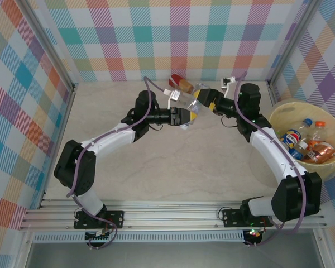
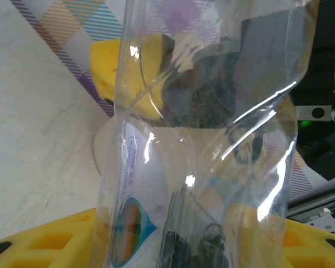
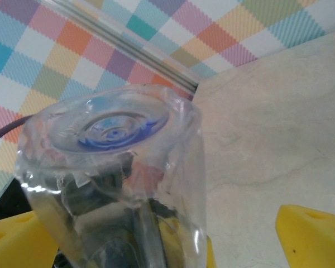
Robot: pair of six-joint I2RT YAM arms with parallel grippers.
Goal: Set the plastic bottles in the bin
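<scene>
Crumpled clear plastic bottle (image 3: pixel 117 184) | left gripper (image 1: pixel 188 116) clamped on its body | right gripper (image 1: pixel 203 102) jaws apart, straddling its base

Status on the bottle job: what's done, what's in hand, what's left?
Done: several bottles lie in the bin.
In hand: the left gripper holds a clear bottle up. The right gripper has open fingers either side of it, not yet clamped. This looks like a handover.
Left: binning that bottle, plus one red-labelled bottle lying by the far wall.
</scene>
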